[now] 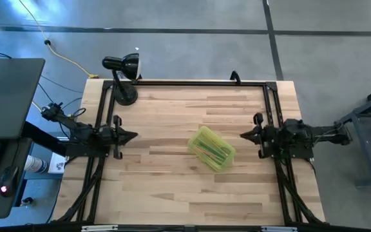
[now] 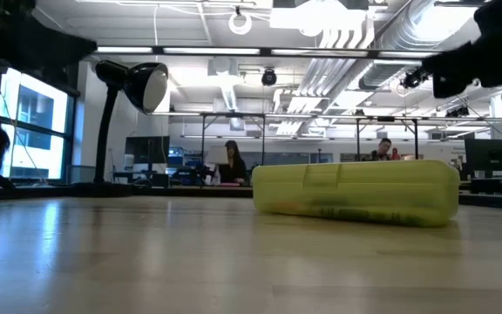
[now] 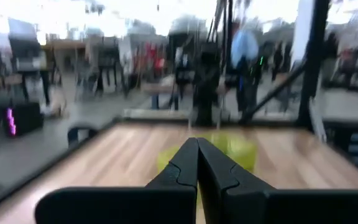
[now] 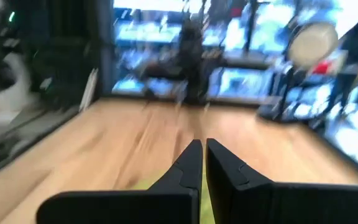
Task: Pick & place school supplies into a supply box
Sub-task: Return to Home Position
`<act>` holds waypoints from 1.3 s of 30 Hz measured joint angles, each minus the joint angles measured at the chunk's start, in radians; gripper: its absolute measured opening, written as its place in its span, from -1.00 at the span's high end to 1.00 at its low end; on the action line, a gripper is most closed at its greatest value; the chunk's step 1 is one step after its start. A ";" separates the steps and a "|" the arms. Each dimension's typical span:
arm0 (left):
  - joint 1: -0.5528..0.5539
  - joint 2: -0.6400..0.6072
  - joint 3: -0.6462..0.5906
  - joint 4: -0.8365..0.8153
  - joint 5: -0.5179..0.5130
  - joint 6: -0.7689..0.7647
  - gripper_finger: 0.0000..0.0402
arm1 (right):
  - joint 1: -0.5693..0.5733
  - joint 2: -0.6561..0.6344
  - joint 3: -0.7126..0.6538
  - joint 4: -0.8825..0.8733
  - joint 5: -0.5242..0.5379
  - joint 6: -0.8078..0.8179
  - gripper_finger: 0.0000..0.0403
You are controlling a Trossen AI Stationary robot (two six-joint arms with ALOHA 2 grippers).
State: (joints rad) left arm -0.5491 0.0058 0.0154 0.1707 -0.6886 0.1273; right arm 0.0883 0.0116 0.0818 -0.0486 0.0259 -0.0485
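Homing step, judging by both arms parked at opposite edges of the desk and nothing loose left to pick. Left pincer at the left side, fingers pressed together, empty, aimed across at the supply box. Right pincer at the right side, likewise together and empty, nearer the box yet clear of it. Calls next, probably, for little more than settling each arm into its rest pose without swinging toward the box. Looks finished as to packing: no pen, pencil or scissors lying out on the wood in the high view.

As for the box: lies a little right of the desk's centre, between the two pincers, turned at a slant to the desk edges. Shows as a translucent yellow-green case, lid down and flush in the low view, with the school supplies glimpsed through the plastic as thin green and orange lines. Rests flat on the wood, well apart from the black lamp at the far left corner. Cannot tell whether the clasp has latched.
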 joint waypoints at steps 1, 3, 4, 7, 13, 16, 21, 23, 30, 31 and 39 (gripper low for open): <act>0.000 0.001 0.000 -0.037 -0.007 -0.031 0.82 | -0.008 0.000 0.000 -0.036 -0.027 0.005 1.00; 0.000 0.001 0.000 -0.099 -0.026 -0.091 0.82 | -0.017 0.000 0.000 -0.088 -0.078 0.012 1.00; 0.000 0.001 0.000 -0.114 -0.034 -0.107 0.82 | -0.019 0.000 0.000 -0.099 -0.091 0.021 1.00; -0.001 0.011 0.000 -0.112 -0.040 -0.108 0.82 | -0.023 0.000 0.000 -0.101 -0.117 0.026 1.00; -0.001 0.011 -0.001 -0.113 -0.039 -0.110 0.81 | -0.023 0.001 -0.039 0.011 -0.120 -0.014 1.00; -0.001 0.011 -0.001 -0.112 -0.039 -0.110 0.81 | -0.023 0.008 -0.071 0.082 -0.108 0.014 1.00; -0.001 0.011 -0.001 -0.112 -0.038 -0.110 0.81 | -0.023 0.015 -0.072 0.080 0.024 0.023 1.00; -0.001 0.011 -0.001 -0.112 -0.038 -0.110 0.81 | -0.024 0.016 -0.072 0.083 0.050 0.023 1.00; -0.001 0.011 -0.001 -0.112 -0.036 -0.110 0.81 | -0.023 0.021 -0.072 0.080 0.043 0.026 1.00; -0.001 0.011 -0.001 -0.112 -0.036 -0.110 0.81 | -0.023 0.021 -0.072 0.080 0.043 0.024 1.00; -0.001 0.011 -0.002 -0.112 -0.036 -0.110 0.81 | -0.023 0.021 -0.072 0.079 0.043 0.024 1.00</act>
State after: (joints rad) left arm -0.5499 0.0170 0.0139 0.0583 -0.7248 0.0174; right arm 0.0650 0.0330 0.0097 0.0303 0.0689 -0.0250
